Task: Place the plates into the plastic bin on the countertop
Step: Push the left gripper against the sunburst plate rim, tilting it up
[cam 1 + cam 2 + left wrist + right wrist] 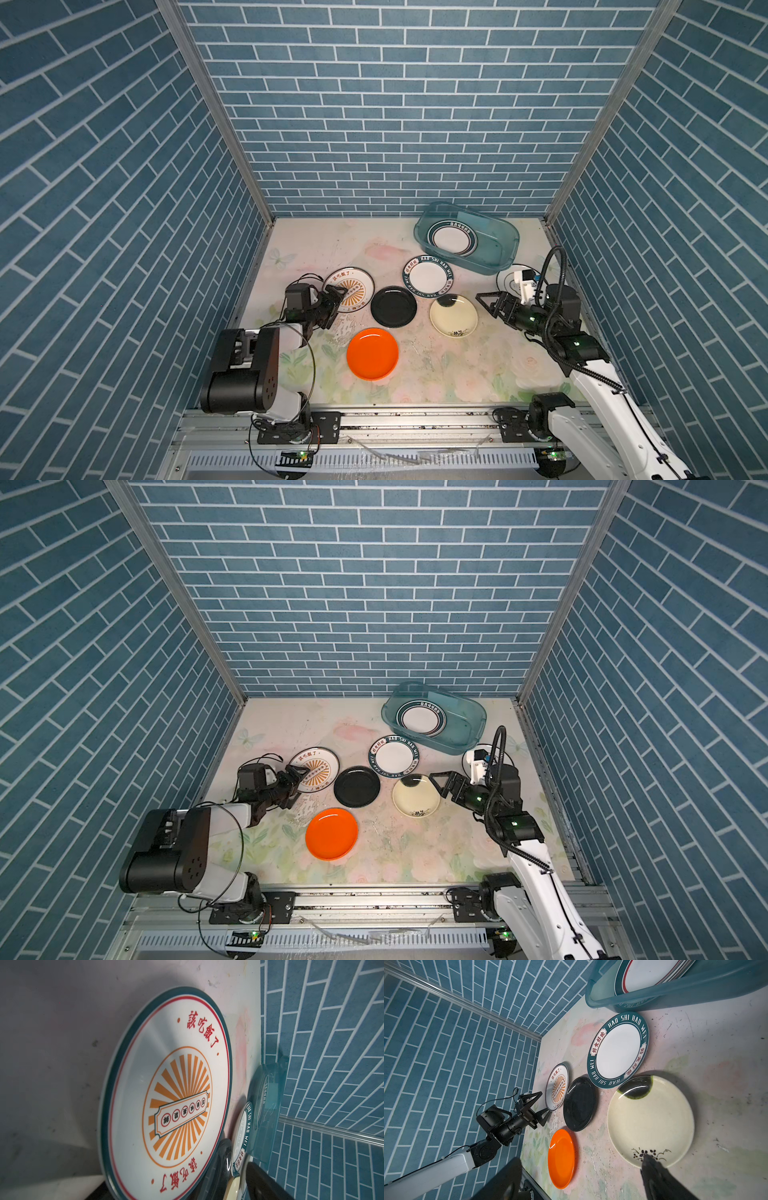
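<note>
Four plates crowd the black plate (393, 306): sunburst plate (358, 291) on its left, lettered plate (428, 276) behind, cream plate (453, 318) on its right, orange plate (372, 353) in front, leaving narrow gaps. Farther behind it the worktop (324, 249) lies bare; the bin (516, 240) blocks behind-right.

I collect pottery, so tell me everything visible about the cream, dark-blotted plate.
The cream plate is round, shallow, glossy, ceramic-looking, with a black, green-edged blot at one rim and a black flower sprig opposite. It lies flat, face up and empty on the flowered countertop, beside the lettered plate. The open right claw is beside its rim; held well above plate height, not touching it.
</note>
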Motion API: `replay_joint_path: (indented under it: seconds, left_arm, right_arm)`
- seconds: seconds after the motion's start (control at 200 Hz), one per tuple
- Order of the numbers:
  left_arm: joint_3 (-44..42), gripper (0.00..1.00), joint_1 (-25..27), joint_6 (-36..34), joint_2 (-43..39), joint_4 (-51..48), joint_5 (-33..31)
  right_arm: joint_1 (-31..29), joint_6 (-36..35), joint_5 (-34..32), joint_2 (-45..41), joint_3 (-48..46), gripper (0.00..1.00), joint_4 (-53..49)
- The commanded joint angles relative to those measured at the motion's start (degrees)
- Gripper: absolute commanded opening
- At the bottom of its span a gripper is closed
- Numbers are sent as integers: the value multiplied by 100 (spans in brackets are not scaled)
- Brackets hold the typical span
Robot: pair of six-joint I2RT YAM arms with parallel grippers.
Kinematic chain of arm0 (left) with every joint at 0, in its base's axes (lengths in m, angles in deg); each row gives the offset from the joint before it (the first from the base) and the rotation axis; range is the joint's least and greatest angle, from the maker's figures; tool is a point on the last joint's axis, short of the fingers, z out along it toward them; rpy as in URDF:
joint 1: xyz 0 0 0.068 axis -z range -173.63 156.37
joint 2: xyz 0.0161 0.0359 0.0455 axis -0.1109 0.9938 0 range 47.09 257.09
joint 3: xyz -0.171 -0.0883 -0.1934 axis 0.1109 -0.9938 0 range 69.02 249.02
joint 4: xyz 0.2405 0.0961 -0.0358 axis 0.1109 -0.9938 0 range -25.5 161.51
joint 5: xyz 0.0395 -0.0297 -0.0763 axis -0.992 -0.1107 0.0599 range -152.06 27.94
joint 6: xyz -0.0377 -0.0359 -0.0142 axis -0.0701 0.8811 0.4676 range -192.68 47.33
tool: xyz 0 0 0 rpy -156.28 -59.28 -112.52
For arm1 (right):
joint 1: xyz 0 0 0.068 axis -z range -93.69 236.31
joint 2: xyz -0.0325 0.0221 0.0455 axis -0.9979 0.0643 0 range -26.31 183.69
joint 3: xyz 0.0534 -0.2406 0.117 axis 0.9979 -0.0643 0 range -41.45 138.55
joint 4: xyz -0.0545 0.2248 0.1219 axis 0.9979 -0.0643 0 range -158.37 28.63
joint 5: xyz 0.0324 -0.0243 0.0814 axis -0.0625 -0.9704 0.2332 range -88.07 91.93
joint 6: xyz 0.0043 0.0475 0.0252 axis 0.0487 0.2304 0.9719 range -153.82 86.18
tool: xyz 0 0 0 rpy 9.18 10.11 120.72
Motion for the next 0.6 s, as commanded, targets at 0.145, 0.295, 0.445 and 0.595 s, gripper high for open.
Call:
replay_joint_path:
  seconds: [0.145, 0.295, 0.445, 0.595]
  left_arm:
    - [-110, 69, -28, -15, 714, -17, -316]
    - [-104, 57, -30, 126, 1058, 396, -272]
    - [-48, 46, -30, 126, 1413, 601, -213]
    - [-48, 36, -30, 347, 1700, 873, -171]
  right_arm:
    - [-19, 89, -129, -136, -84, 90, -97]
    - [-19, 88, -180, -176, -93, 89, -138]
    - [-22, 88, -219, -233, -107, 89, -195]
    - [-19, 62, -254, -340, -102, 89, -304]
